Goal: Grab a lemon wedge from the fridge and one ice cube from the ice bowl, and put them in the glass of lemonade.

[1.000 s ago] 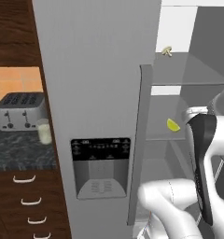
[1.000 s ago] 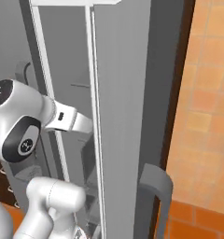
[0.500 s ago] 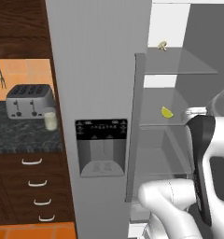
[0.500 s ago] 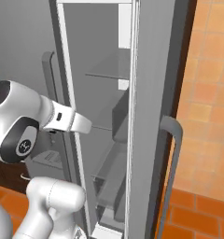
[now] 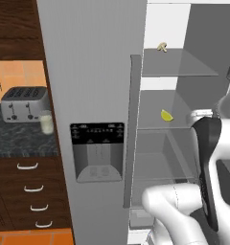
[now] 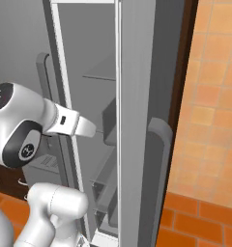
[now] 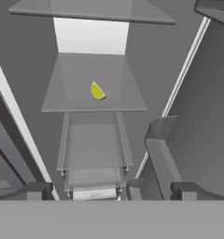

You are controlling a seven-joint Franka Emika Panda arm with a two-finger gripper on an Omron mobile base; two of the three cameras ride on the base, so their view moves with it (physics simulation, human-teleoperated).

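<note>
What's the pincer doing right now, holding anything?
Pincer: open, holding nothing; lemon wedge sits ahead on the fridge shelf.

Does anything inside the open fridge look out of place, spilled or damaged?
Nothing stands out. The lemon wedge lies on the middle glass shelf, a small tan mushroom-shaped item on the shelf above; no spill, nothing broken.

Fridge (image 5: 95, 62) open; shelf around lemon wedge (image 7: 98, 91) clear
</note>
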